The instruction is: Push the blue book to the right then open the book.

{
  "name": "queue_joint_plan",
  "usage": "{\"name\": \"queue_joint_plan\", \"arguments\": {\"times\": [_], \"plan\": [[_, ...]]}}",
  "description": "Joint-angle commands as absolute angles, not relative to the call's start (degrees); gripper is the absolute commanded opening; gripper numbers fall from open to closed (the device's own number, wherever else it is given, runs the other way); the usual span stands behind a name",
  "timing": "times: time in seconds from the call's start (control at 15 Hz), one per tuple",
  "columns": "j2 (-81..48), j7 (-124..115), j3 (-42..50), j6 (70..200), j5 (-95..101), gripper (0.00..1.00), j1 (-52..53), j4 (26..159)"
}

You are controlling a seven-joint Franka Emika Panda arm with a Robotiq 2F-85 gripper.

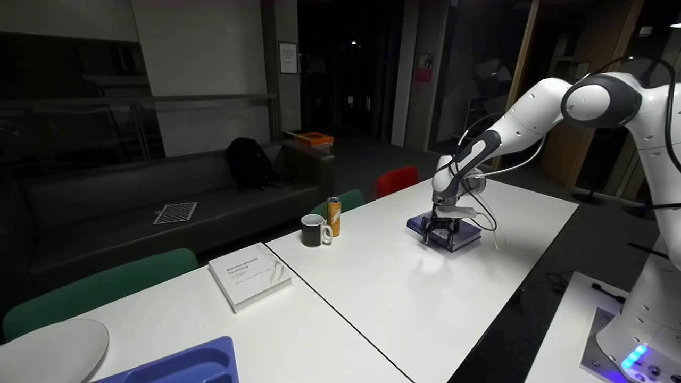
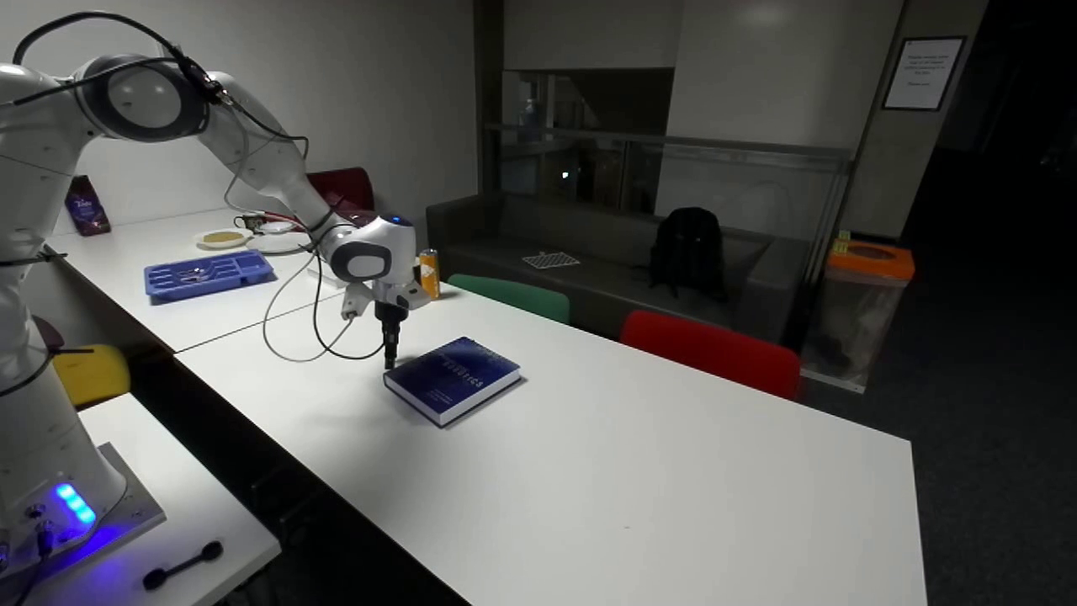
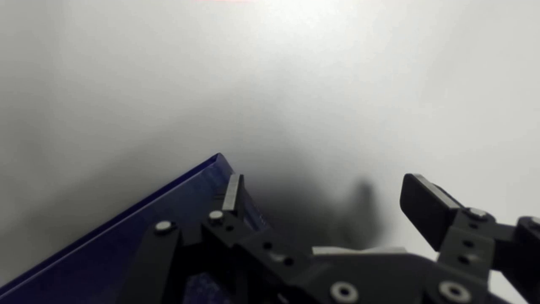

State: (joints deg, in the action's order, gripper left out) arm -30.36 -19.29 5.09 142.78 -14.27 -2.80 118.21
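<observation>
On the white seamed worktop (image 2: 639, 488), between the seam and the nearer short edge and off both long edges, lies the closed dark-blue hardback book (image 2: 454, 379). I expect it heavy, stiff-boarded and apt to slide as one block, its pages easily creased. I'd push low on the spine, apparently facing the seam, then lift the cover's lip on the opposite side. My black two-fingered gripper (image 3: 322, 185) is spread wide, one finger at the spine-side edge near a corner; whether it touches, I cannot tell. I count one bright-blue compartmented plastic tray (image 2: 206, 285), at least two pale round plates (image 2: 273, 247), two books including a white hardback (image 1: 250, 274), one dark-and-white ceramic mug (image 1: 311, 234) and one slim orange metal can (image 1: 334, 215).
</observation>
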Motion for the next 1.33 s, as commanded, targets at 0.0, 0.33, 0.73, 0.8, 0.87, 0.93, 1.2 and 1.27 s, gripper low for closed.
{"name": "queue_joint_plan", "arguments": {"times": [0.0,0.33,0.73,0.8,0.87,0.93,1.2,1.27], "plan": [[-27.31,-16.45,4.22,141.92,-15.69,1.0,-4.72,120.89],[-27.98,-16.53,4.08,141.85,-15.66,1.0,-4.67,120.63],[-27.55,-17.11,4.06,141.69,-15.43,1.0,-4.15,120.55],[-27.51,-17.14,3.97,141.59,-15.41,1.0,-4.04,120.5],[-27.49,-17.3,3.89,141.51,-15.33,1.0,-3.84,120.41],[-27.48,-17.39,3.81,141.53,-15.23,1.0,-3.65,120.38],[-27.78,-17.6,3.19,141.23,-15.08,1.0,-3.22,120.13],[-27.94,-17.56,3.08,141.13,-15.06,1.0,-3.22,120.05]]}}
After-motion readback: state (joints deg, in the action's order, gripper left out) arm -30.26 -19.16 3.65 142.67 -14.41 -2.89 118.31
